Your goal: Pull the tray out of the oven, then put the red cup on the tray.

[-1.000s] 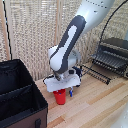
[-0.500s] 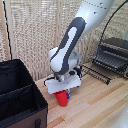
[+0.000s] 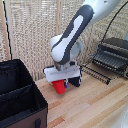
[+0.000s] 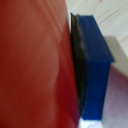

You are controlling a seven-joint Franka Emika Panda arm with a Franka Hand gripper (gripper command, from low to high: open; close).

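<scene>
Exterior view is showing my arm [image 3: 75, 30] bending down from the upper part of the picture to the wooden table [image 3: 95, 100], with my gripper [image 3: 61, 82] pointing down at the red cup [image 3: 60, 87]. My fingers are sitting on either side of the cup's wall and I am clamping it between them; the cup's lower part is showing below the white body of my hand. Whether its base is touching the table or hanging just above it, I cannot tell. A dark blue block [image 3: 75, 81] is showing just beside the cup, toward the exterior view's right.

Toward the exterior view's right, well apart from the cup, the oven [image 3: 114, 52] is standing on the table with its front open. The tray [image 3: 96, 72] is sticking out of that opening, its dark ribbed bars sloping down toward the table.

Along the exterior view's left, a big black fabric bin [image 3: 20, 95] with a divider inside is standing near the cup. A pale woven screen [image 3: 30, 35] is running behind everything.

Wrist view is filling about half with the red wall of the cup [image 4: 35, 65], pressed against a dark pad [image 4: 77, 60] backed by a blue block [image 4: 95, 70]; a strip of pale wood [image 4: 110, 15] is showing beyond.
</scene>
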